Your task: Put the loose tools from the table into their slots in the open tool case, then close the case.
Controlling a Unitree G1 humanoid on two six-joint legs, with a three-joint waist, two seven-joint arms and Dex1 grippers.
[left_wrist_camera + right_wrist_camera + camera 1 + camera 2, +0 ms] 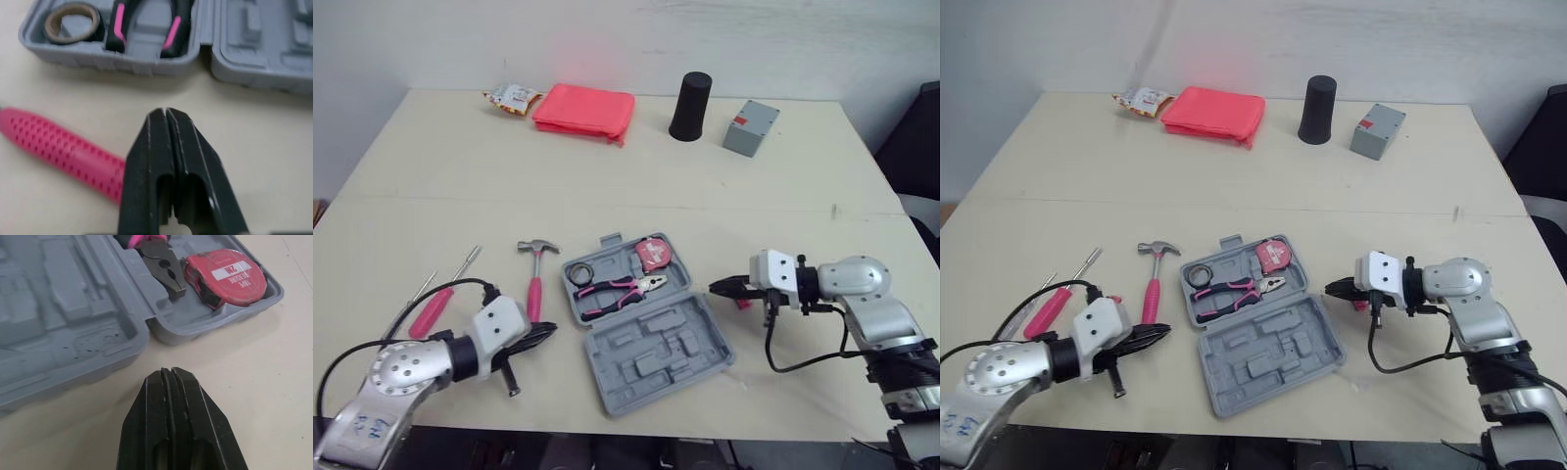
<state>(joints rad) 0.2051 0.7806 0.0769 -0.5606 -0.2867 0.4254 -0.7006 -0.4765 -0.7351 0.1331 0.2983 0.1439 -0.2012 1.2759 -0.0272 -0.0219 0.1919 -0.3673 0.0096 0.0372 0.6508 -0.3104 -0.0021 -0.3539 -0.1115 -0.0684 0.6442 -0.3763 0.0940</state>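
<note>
A pale beige worktop [626,196] runs back to a white wall. At the near left lie two screwdrivers, one red-handled, then a pink-handled claw hammer [535,289], all outside the case. The left tool [546,333], fingers pressed together and empty, is just beside the hammer's grip. I judge it should part them, straddle the handle mid-length and lift level. To its right, the open grey moulded plastic case [656,362] holds a black tape roll [578,272], pink-and-black pliers [617,287] and a red tape measure [653,255]. The right tool [722,287], likewise closed on nothing, hovers just right of the case. At the far edge, a snack packet [512,98], red pouch [584,110], black cylinder [690,106] and grey box [750,127] stand well clear.
</note>
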